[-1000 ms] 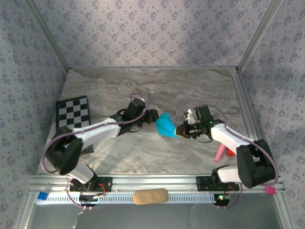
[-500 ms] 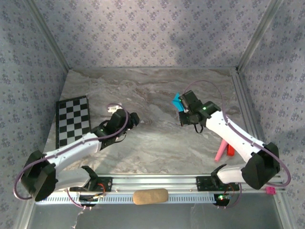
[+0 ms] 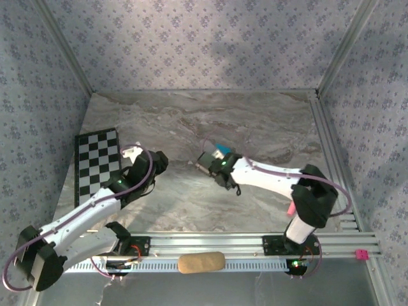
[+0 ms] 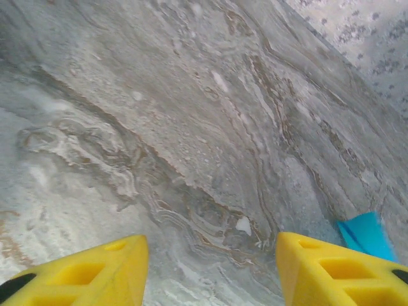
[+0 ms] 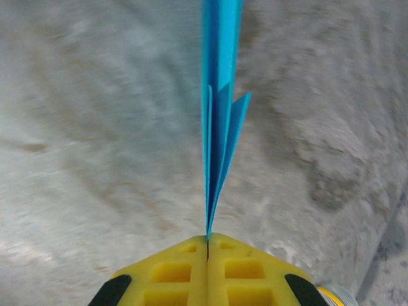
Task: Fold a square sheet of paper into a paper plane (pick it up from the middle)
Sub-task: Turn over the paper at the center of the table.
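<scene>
Right jaws pinching folded paper plane (image 5: 220,76) edge-on, left jaws spread over open marble table (image 4: 191,127)

The right pincer (image 3: 215,157) hangs over the middle of the marble table (image 3: 255,121), with blue paper (image 3: 222,151) showing at its tip. The left pincer (image 3: 156,164) is near the checkered board (image 3: 97,162). A tan block (image 3: 201,262) lies on the front rail.
</scene>
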